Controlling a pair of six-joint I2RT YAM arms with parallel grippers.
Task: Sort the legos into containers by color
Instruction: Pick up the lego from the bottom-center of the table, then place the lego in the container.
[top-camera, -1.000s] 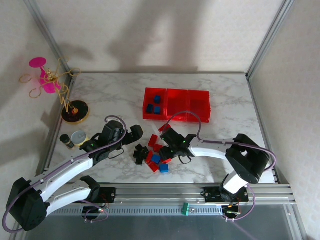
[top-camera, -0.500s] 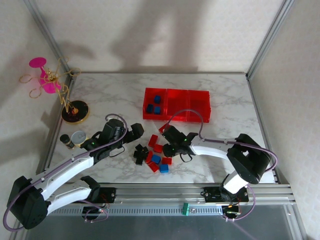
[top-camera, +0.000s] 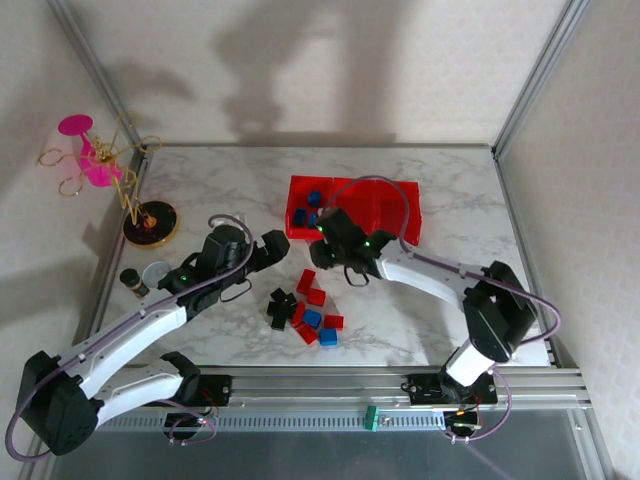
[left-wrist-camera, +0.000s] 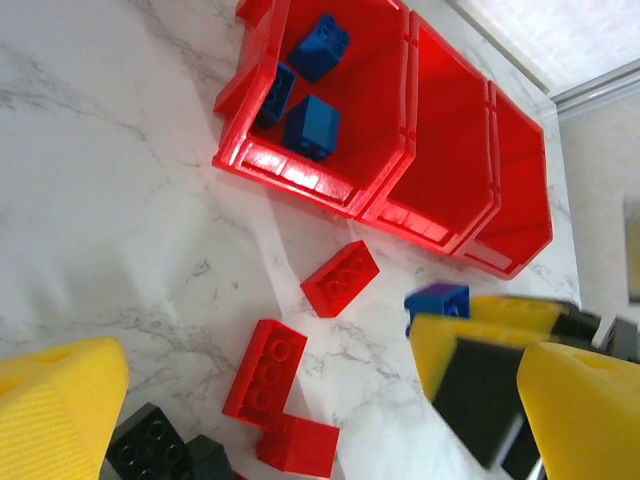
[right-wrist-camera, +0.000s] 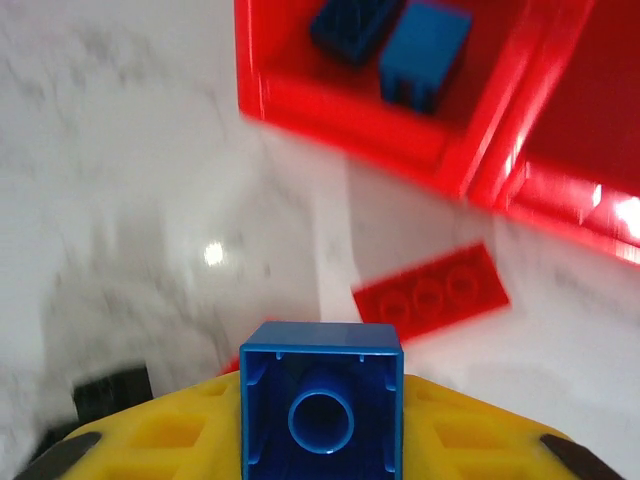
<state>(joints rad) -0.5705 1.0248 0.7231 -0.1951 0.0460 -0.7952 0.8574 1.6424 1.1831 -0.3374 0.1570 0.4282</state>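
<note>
The containers (top-camera: 356, 210) are three joined red bins at the table's middle back; the left bin holds three blue legos (top-camera: 312, 206). Loose red, blue and black legos (top-camera: 306, 312) lie in a pile in front of them. My right gripper (top-camera: 330, 234) hovers just before the left bin, shut on a blue brick (right-wrist-camera: 320, 405) whose hollow underside faces the camera. In the right wrist view the left bin (right-wrist-camera: 350, 115) is ahead with blue legos (right-wrist-camera: 424, 48) inside. My left gripper (left-wrist-camera: 320, 420) stands open left of the pile, over bare table.
A small silver tin (top-camera: 157, 272) and a black cap (top-camera: 131, 281) sit at the left edge. Behind them stands a gold wire stand with pink discs (top-camera: 100, 165). Walls and metal rails close the table at both sides.
My right gripper closed on a blue brick in the pile and carried it up and back toward the left bin. The left arm shifted slightly toward the back.
</note>
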